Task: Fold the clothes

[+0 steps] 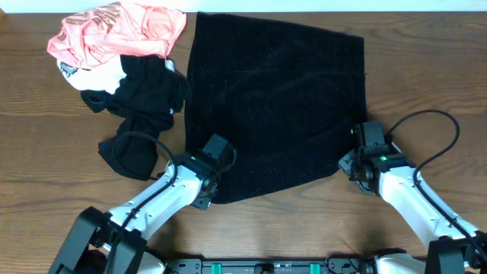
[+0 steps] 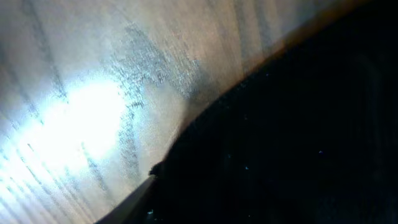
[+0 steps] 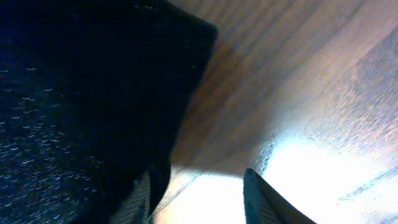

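Observation:
The clothes (image 1: 274, 106), one big black fuzzy garment, lie spread flat across the middle of the table. My left gripper (image 1: 211, 196) sits at its near left corner. In the left wrist view the black fabric (image 2: 298, 137) fills most of the frame and only one finger (image 2: 127, 205) shows at its edge, so the jaws' gap is hidden. At the near right corner is my right gripper (image 1: 356, 169). Its two fingers (image 3: 264, 202) stand apart over bare wood, with the garment's edge (image 3: 81, 93) against the inner side of the left one.
A salmon-pink garment (image 1: 114, 34) lies bunched at the back left. A smaller, thin black garment (image 1: 141, 106) sprawls just left of the big one. The wooden table (image 1: 426, 61) shows bare at the right and along the front.

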{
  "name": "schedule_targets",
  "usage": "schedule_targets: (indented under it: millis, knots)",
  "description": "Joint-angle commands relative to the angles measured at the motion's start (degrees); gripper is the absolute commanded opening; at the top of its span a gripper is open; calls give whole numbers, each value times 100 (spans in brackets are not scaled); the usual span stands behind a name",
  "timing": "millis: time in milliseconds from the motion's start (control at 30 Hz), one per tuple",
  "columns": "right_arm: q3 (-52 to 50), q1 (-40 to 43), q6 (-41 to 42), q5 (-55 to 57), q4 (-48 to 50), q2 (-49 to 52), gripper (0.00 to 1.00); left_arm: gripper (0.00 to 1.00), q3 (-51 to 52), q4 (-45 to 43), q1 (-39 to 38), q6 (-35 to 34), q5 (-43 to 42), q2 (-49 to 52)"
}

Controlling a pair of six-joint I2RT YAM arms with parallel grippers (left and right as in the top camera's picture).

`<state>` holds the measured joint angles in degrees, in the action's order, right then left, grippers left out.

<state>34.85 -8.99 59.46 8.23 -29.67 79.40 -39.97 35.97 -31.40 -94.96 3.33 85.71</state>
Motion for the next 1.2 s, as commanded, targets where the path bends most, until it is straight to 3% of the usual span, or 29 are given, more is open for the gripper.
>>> schedule_targets:
  millis: [0,133,233,333,900,1167]
  knots:
    - [-151,-46,-74,149,122,13,43,35,39,-46,-2,-24,210,111]
    - [-160,-44,-575,234,420,13,47,31,39,-79,-2,-2,328,109]
    - [-160,-42,-887,229,748,13,70,32,39,-90,-2,-2,431,109]
    - [-160,-42,-896,227,957,13,77,33,39,-94,-2,-2,494,109]
    - [-166,-46,-861,-157,767,13,87,34,39,-96,-2,70,533,111]
    - [-177,-46,-625,188,1440,120,85,34,39,-96,-2,127,533,111]
